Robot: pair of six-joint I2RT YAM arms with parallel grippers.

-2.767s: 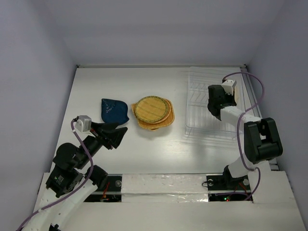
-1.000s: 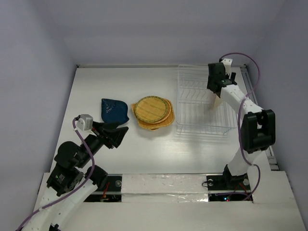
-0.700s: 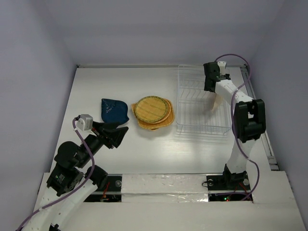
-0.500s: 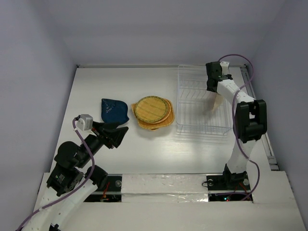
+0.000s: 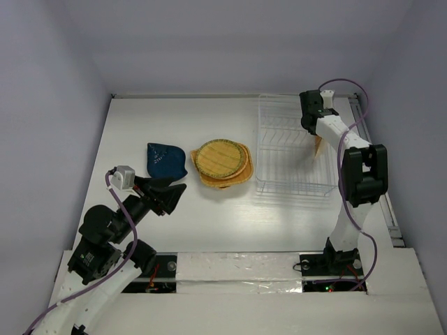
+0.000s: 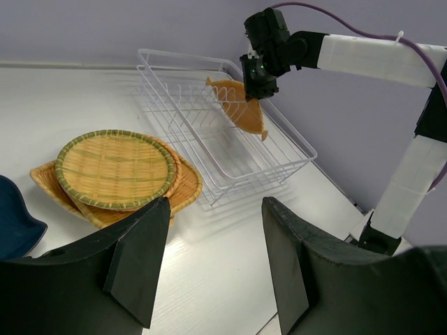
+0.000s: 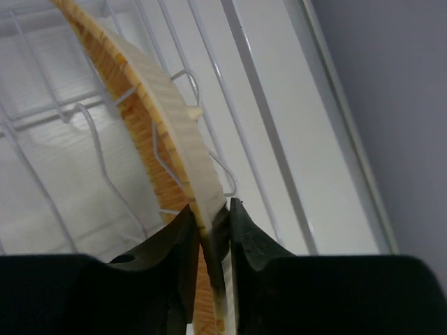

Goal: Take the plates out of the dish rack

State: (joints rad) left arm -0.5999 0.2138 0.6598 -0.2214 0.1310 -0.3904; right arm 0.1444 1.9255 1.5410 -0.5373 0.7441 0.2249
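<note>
The white wire dish rack point(image 5: 290, 167) stands at the right. My right gripper point(image 5: 311, 128) is shut on the rim of the orange-yellow leaf-shaped plate point(image 6: 241, 105), which stands on edge among the rack's slots point(image 7: 157, 139). The right wrist view shows its fingers point(image 7: 178, 244) pinching the plate's edge. The dark blue plate point(image 5: 165, 160) lies flat at the left. The ribbed round plate point(image 5: 220, 158) lies stacked on the rounded-square plate point(image 5: 234, 179) in the middle. My left gripper point(image 5: 171, 195) is open and empty, low near the front, facing the stack point(image 6: 115, 171).
The table's right edge rail point(image 7: 307, 139) runs close beside the rack. Purple-grey walls enclose the table at the back and both sides. My right arm's white links point(image 6: 377, 56) reach over the rack's far right side.
The rack has been dragged left toward the stack since the earliest frame. My right gripper has swung to the rack's back right and the leaf plate now shows lower in it. The left arm has not moved.
</note>
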